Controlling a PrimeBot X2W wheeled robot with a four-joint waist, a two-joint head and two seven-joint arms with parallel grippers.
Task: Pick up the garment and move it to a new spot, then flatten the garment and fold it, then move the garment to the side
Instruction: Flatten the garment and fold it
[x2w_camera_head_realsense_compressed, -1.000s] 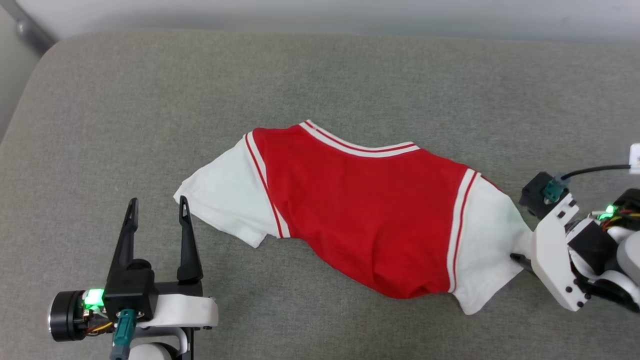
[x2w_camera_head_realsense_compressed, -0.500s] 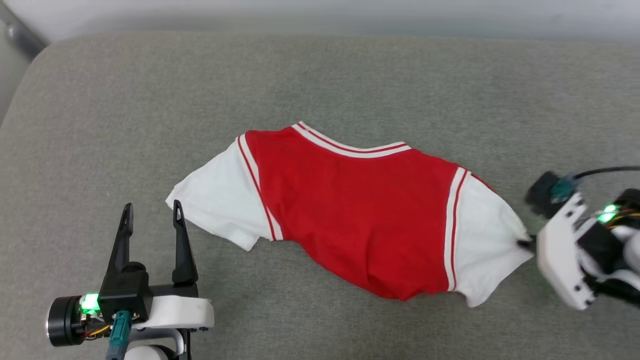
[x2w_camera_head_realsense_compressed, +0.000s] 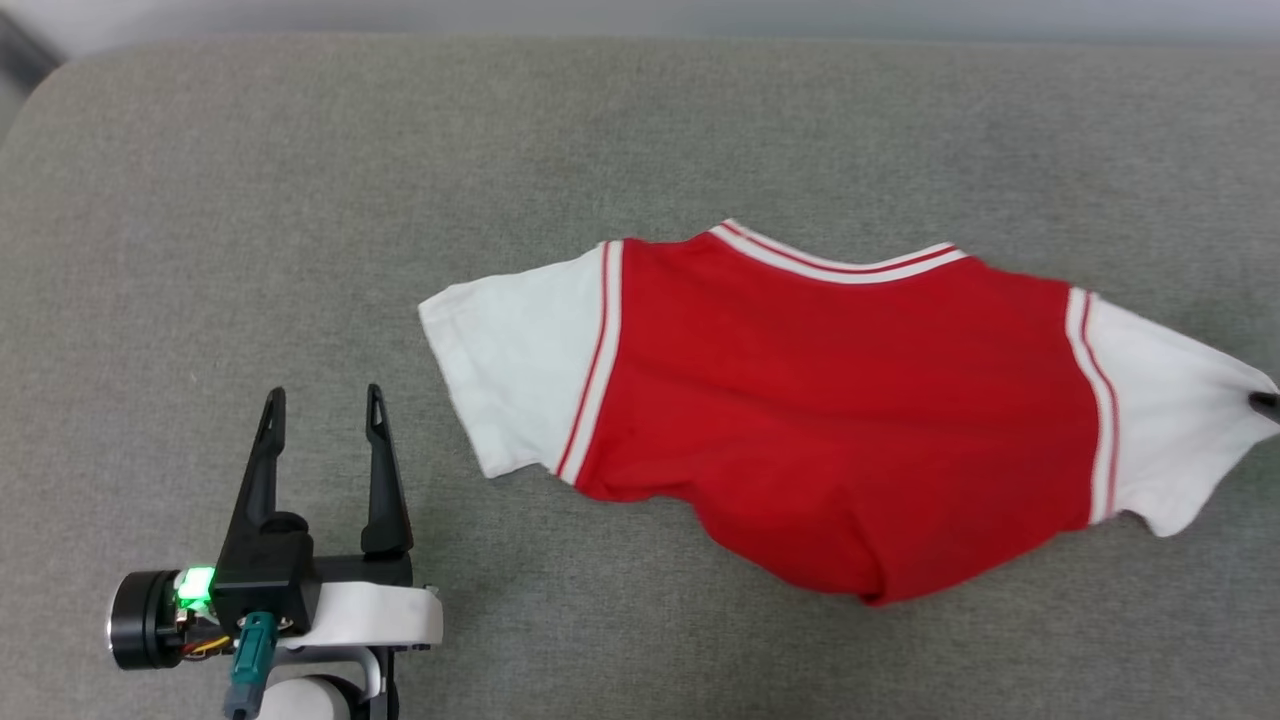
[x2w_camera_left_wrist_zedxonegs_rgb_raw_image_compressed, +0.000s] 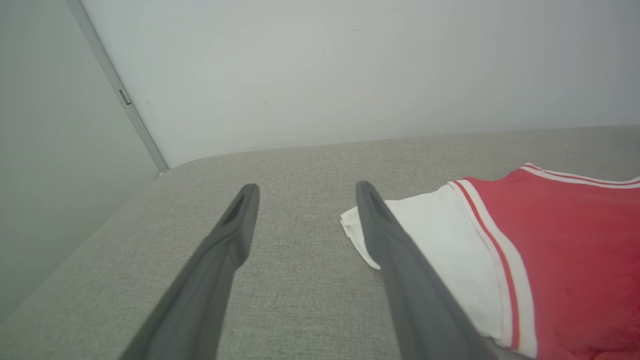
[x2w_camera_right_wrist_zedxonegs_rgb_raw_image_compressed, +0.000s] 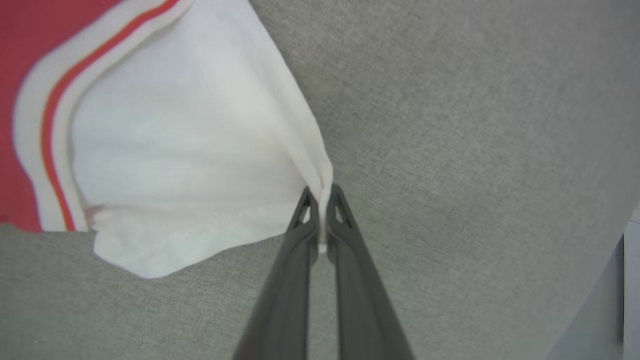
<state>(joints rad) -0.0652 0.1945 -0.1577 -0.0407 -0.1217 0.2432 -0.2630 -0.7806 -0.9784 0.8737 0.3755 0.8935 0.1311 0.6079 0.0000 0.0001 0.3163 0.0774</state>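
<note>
1. The right claw (x2w_camera_right_wrist_zedxonegs_rgb_raw_image_compressed: 322, 200), apart a second ago, is now clamped on the white sleeve tip of the garment (x2w_camera_head_realsense_compressed: 840, 420).
2. The garment lies mid-cushion (x2w_camera_head_realsense_compressed: 300, 200), pulled straighter rightward (the camera shifted too).
3. The left claw (x2w_camera_head_realsense_compressed: 322, 408) stands apart near the front-left corner, so moving the garment can likely begin.

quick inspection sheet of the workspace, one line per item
surface: grey fabric cushion, rounded corners
job's things: garment, red with white sleeves, spread out, lower edge rumpled; no print shows
clutter: nothing seen
grippers: left gripper open over the cushion, beside the left sleeve; right gripper shut on the edge of the right sleeve
cables: cable with teal plug at the left wrist, apart from the garment
surroundings: pale wall behind the cushion
</note>
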